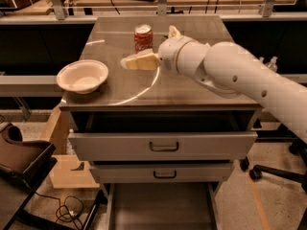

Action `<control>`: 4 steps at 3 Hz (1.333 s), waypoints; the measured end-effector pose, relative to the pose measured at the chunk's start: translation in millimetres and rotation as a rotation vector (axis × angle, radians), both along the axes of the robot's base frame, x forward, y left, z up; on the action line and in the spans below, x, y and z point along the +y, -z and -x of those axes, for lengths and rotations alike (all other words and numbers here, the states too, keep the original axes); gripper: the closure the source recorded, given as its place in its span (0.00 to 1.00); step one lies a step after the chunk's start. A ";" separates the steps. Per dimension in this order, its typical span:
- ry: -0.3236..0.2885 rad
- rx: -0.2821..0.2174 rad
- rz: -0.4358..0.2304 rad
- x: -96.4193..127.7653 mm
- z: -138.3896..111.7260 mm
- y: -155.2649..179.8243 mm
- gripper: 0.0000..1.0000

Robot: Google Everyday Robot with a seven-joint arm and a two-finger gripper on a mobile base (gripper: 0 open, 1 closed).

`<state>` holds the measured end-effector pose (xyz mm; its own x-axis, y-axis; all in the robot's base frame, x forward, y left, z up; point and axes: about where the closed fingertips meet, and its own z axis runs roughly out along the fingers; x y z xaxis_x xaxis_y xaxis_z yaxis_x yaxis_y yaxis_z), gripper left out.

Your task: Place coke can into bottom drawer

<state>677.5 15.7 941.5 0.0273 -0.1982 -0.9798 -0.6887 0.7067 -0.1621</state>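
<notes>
Drawers fill the near side of the cabinet. The bottom drawer [162, 209] stands pulled out at floor level, its flat dark inner floor in plain sight between thin side rails. Above it are two grey drawer fronts [163, 146] with dark handles, the upper one drawn out a little from under the counter [192, 94]. Off to the left, down low, a dark chair [21, 163] sits beside the cabinet.

Up on the counter, a white bowl [83, 75] rests near the front left corner. Farther in, the white arm [230, 73] reaches across from the right, and its pale yellow gripper [128, 62] points left, low over the middle of the counter. The gripper is open. Just behind it the coke can [143, 37] stands upright on the counter, so near the gripper that I cannot tell whether they touch.
</notes>
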 end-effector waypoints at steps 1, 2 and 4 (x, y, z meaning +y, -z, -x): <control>0.003 0.003 0.011 17.8 -13.6 7.4 0.00; 0.021 0.020 0.011 22.6 -28.5 20.5 0.00; 0.033 0.035 -0.024 33.6 -53.8 35.2 0.00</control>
<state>731.2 49.2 906.3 -0.0132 -0.1749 -0.9845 -0.6698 0.7326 -0.1212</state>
